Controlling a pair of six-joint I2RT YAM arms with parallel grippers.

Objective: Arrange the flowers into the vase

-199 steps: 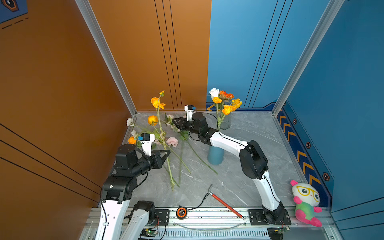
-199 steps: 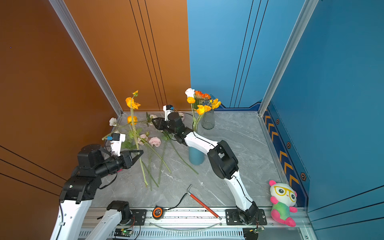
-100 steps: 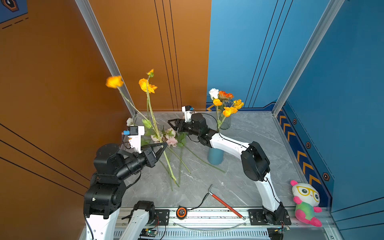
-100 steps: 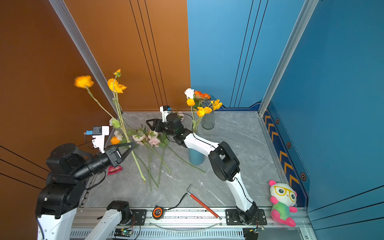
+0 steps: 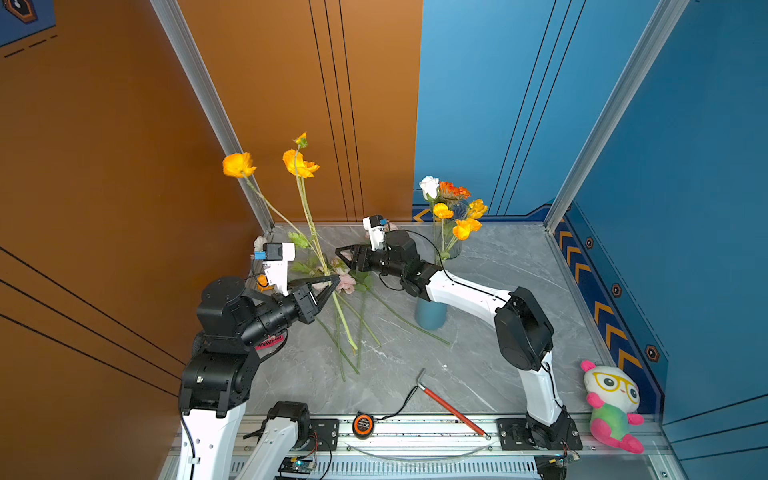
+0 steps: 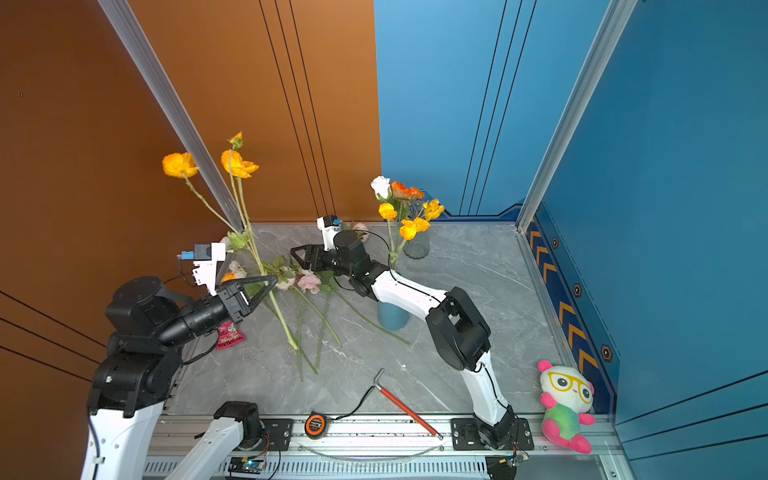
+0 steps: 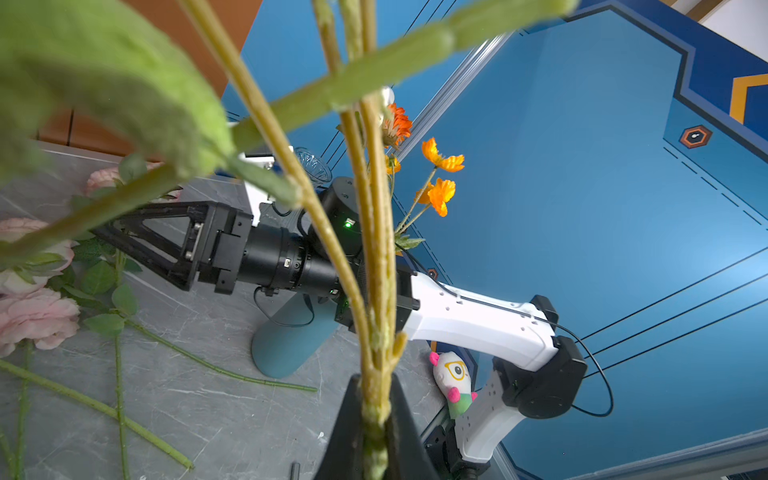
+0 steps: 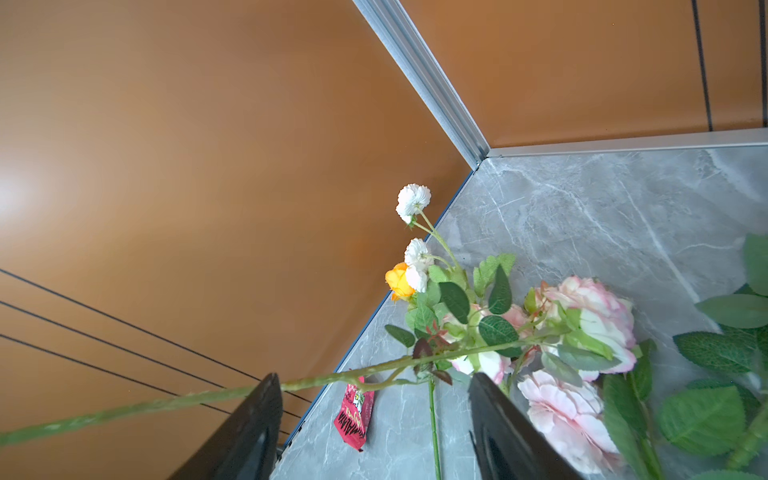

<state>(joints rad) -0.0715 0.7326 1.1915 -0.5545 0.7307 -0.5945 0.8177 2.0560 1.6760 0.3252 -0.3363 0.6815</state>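
The left gripper (image 5: 331, 280) is clamped on a stalk (image 7: 377, 291) of yellow-orange blooms. The stalk is lifted off the table (image 5: 498, 266) and leans up toward the orange wall. From the left wrist camera you can see it pinched tight between the two black fingers (image 7: 345, 434).

More flowers (image 5: 347, 284) lie loose on the table just beyond. They are pink roses, with white and orange buds nearer the corner, and their stems fan out toward the front rail. A blue vase (image 5: 452, 249) already has a bunch (image 5: 453, 208) standing in it, white, orange and yellow.

The right gripper (image 5: 343, 258) hovers low by the roses with its jaws well apart and nothing between them. In its own wrist view a stem crosses just past the fingertips.

The blue vase (image 5: 430, 318) stands half hidden under the right arm. Near the front lie a hammer (image 5: 453, 410) and a tape measure (image 5: 362, 424). A plush toy (image 5: 611, 405) sits in the right corner, and a red packet (image 6: 227, 334) lies by the left arm.
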